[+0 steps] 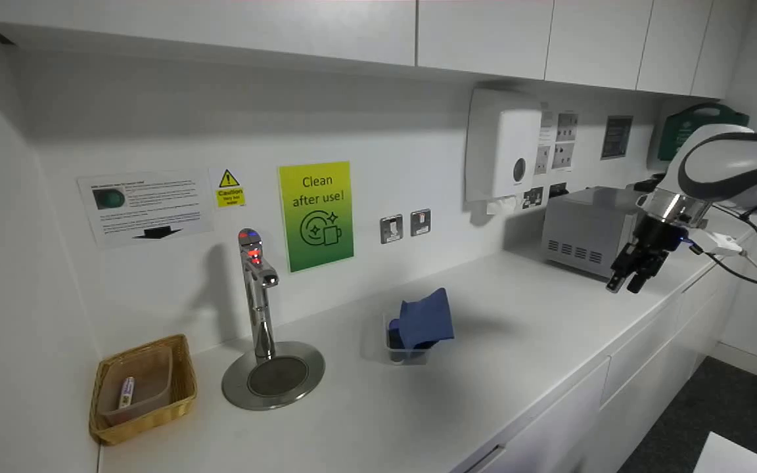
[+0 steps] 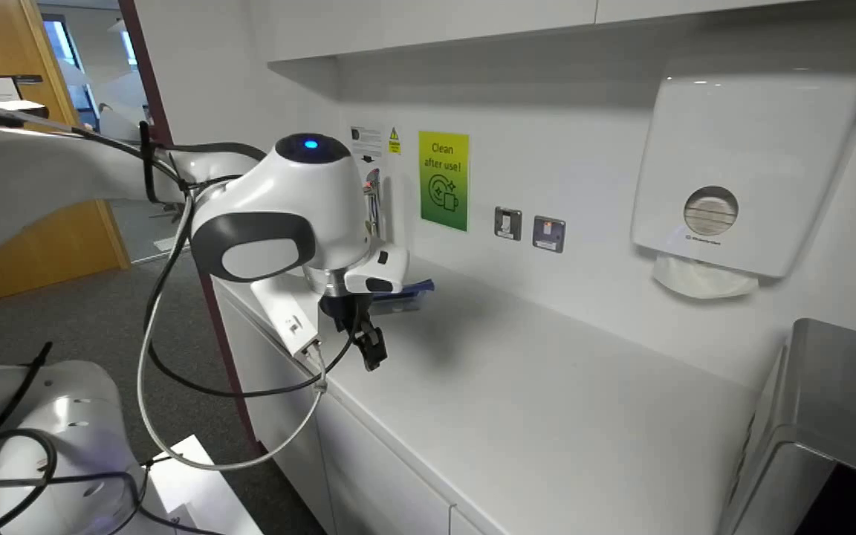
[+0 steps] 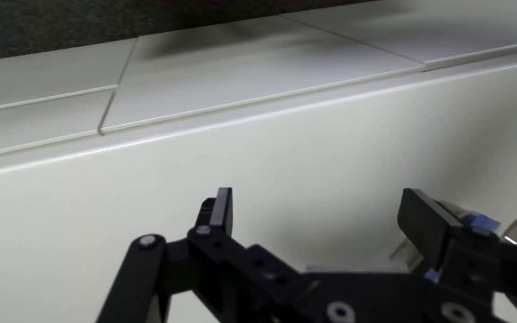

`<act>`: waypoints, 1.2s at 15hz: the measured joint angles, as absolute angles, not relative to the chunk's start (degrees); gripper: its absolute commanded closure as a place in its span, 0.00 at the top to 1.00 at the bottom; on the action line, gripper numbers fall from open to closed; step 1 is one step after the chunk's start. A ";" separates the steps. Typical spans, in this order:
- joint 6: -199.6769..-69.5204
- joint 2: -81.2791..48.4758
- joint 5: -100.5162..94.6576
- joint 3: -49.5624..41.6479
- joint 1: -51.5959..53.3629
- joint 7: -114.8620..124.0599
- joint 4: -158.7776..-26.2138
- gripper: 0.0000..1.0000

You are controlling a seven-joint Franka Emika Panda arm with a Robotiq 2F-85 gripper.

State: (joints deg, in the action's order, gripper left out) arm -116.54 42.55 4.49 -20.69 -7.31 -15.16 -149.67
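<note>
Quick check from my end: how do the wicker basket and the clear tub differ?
The basket is tan and woven; the tub is smooth and see-through. The basket holds a translucent box with a small white item inside; out of the tub, a blue item sticks up. Both stand on the white counter.

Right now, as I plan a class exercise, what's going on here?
A robot arm holds its open gripper over the white counter; the jaws grip nothing and touch nothing. A blue cloth-like piece pokes out of a clear container on the counter, apart from the gripper. Farther that way are a metal tap and a wicker basket; a grey appliance stands the other way along the counter. So nothing is being handled at this moment.
</note>
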 measured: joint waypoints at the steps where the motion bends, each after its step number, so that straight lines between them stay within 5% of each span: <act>1: -116.54 41.34 7.87 -21.42 -6.33 -15.17 -149.53 1.00; 12: -126.05 19.14 40.10 -18.18 -0.85 -7.75 -139.62 1.00; 18: -125.87 17.58 40.56 -16.74 -2.06 -7.83 -139.04 1.00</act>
